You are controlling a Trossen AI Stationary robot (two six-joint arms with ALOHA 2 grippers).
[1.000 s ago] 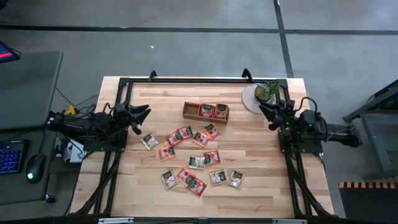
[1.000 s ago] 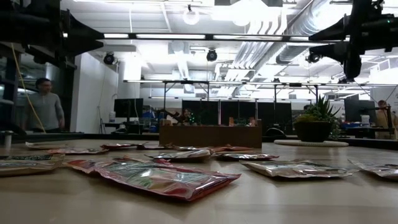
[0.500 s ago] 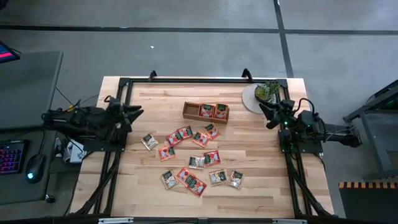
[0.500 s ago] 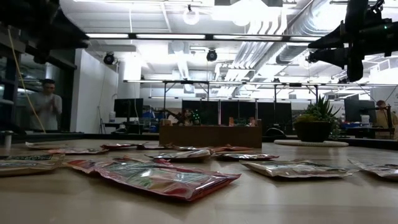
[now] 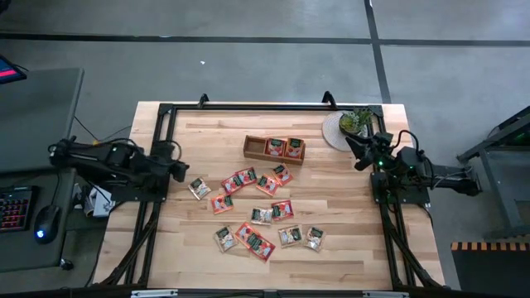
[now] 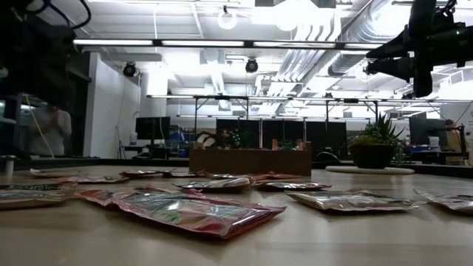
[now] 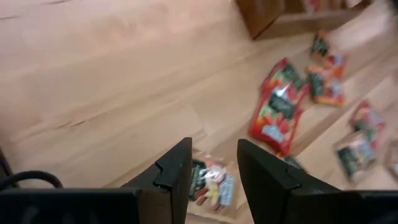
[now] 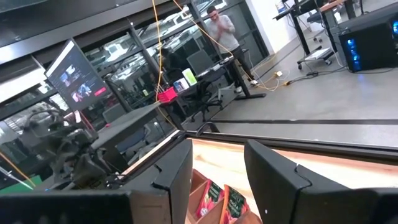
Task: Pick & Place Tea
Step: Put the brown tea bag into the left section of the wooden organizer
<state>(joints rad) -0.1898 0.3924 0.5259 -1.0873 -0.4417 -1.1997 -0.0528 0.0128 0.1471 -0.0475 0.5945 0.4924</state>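
Note:
Several small square tea sachets, red-orange and pale grey-green, lie flat and scattered on the wooden table's middle. Two red ones sit in the long wooden tray. My left gripper hangs open above the table's left edge, tipped down. The nearest sachet shows on the table below its fingers. My right gripper is open and raised near the right edge, beside the potted plant, pointing toward the tray.
The plant stands on a round white mat at the far right corner. A black frame runs along the table's far edge and sides. Bare wood lies between the left gripper and the tray. A person stands in the room beyond.
My left gripper has drawn back toward the table's left edge and tipped downward, staying open. The sachets and tray have not moved.

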